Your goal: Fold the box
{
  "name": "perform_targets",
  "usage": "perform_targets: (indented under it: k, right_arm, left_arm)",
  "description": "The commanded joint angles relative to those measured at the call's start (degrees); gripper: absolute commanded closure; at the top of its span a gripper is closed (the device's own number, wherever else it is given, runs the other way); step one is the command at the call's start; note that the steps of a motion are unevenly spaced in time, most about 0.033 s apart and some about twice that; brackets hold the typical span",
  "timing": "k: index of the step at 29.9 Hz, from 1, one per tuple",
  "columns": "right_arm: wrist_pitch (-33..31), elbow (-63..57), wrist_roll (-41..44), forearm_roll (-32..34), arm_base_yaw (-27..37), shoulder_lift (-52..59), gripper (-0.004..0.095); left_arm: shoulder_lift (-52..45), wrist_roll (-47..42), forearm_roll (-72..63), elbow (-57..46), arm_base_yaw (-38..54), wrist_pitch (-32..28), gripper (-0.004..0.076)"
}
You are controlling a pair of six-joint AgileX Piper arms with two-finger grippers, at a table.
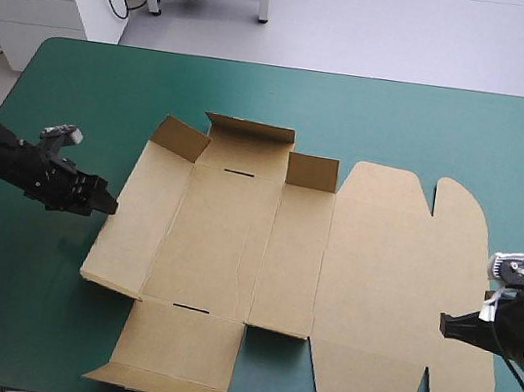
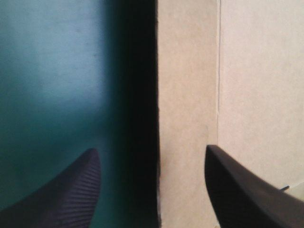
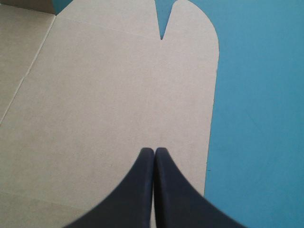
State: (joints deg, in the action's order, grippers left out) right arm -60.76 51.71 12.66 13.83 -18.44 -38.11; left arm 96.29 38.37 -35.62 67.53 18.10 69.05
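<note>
While one brown box (image 1: 330, 265) lies spread out near the middle of the teal-green cover (image 1: 80, 90), I have two claws at it, one at each end. Its long axis runs left to right across the table. The lid (image 1: 398, 276), with its two rounded ears, points toward my right side and the tray part toward my left. Three short flaps (image 1: 248, 135) stand up along the far edge. One near flap (image 1: 182, 347) lies out flat toward me, its end strip turned up. My left claw (image 2: 151, 148) has its fingers apart, and the box's left edge runs between them. My right claw (image 3: 154, 149) has its fingers pressed together on nothing, the tip over the lid near its right edge.
</note>
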Motion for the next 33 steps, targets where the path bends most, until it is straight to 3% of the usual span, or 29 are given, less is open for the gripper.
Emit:
perform_targets:
  k: [1, 16, 18, 23, 24, 30, 33]
  right_arm:
    - [2.3, 1.3, 0.3, 1.9, 0.3, 0.0, 0.0923]
    - [2.2, 1.3, 0.9, 1.8, 0.3, 0.0, 0.0923]
    - [2.1, 1.3, 0.9, 1.8, 0.3, 0.0, 0.0923]
    - [0.6, 1.3, 0.9, 1.5, 0.3, 0.0, 0.0923]
    - [0.5, 1.3, 0.9, 1.4, 0.3, 0.0, 0.0923]
    - [-0.3, 1.3, 0.9, 1.3, 0.3, 0.0, 0.0923]
    - [-0.8, 1.3, 0.9, 1.3, 0.3, 0.0, 0.0923]
  left_arm:
    - [-1.9, -1.4, -2.5, 0.2, -3.1, 4.8, 0.0195]
    - [-1.8, -9.0, -1.2, -3.4, -16.5, 5.2, 0.0211]
    - [-1.8, -9.9, -1.2, -3.4, -16.5, 5.2, 0.0282]
    - [-1.8, -10.7, -1.1, -3.4, -16.5, 5.2, 0.0682]
    - [-1.8, -10.7, -1.2, -3.4, -16.5, 5.2, 0.0728]
    - [-2.0, -13.1, -0.4, -2.7, -16.5, 4.4, 0.0731]
    - [-2.0, -15.3, 10.4, -0.2, -17.2, 5.3, 0.0731]
